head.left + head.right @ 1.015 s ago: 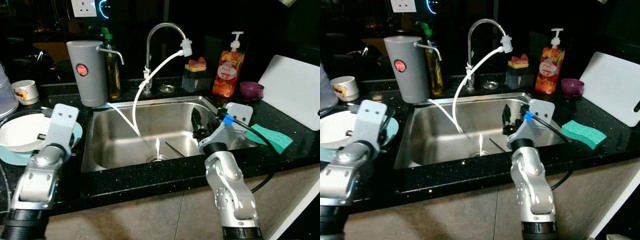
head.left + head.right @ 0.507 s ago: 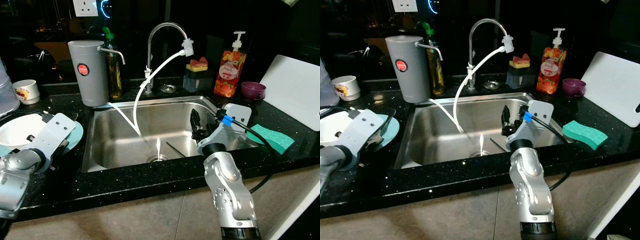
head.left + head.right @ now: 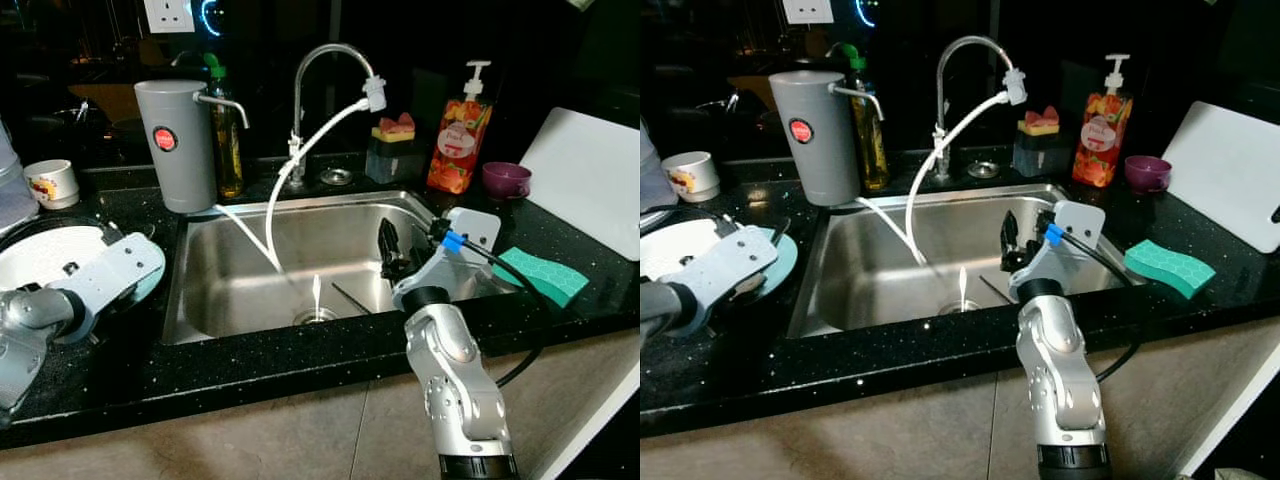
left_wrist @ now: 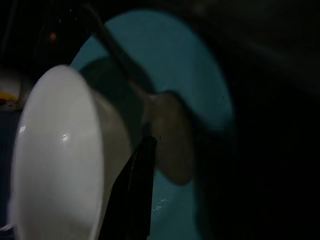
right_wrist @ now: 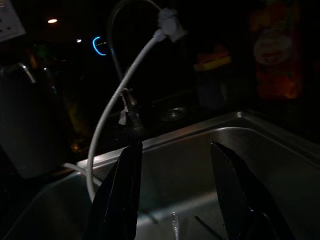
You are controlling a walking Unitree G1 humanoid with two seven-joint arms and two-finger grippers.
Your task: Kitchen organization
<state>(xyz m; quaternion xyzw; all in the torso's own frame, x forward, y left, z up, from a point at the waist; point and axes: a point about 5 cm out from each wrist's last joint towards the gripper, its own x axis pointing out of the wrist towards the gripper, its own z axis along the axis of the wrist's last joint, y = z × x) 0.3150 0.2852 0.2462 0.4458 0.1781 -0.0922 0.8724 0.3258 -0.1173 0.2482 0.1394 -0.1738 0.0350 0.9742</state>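
You are working at the left end of the tabletop, where the white bowl (image 3: pixel 670 247) is sitting on the teal plate (image 3: pixel 780 262), just beside the sink's (image 3: pixel 200 300) left rim. Your left gripper (image 3: pixel 768 240) is lying low and turned on its side over that stack, reaching toward the bowl. In the left wrist view one black finger (image 4: pixel 140 185) is beside the bowl, its tip over the head of a dark spoon-like utensil (image 4: pixel 165 125) lying across the plate; whether the fingers are spread or pinching the rim cannot be told from here, so do not assume a hold.

If the bowl is the target, you are probably best keeping the wrist level and getting one finger inside the rim and one outside before lifting. Watch the utensil: it is likely to slide or rattle off if the plate is dragged along. Lift straight up, clear of the plate, before swinging toward the sink.

Your right gripper (image 3: pixel 385 245) is hovering over the sink's right side with its fingers (image 5: pixel 122 195) spread and nothing between them, near the white hose (image 3: pixel 300 160) hanging from the tap (image 3: pixel 325 60). Keep it parked there, clear of the hose.
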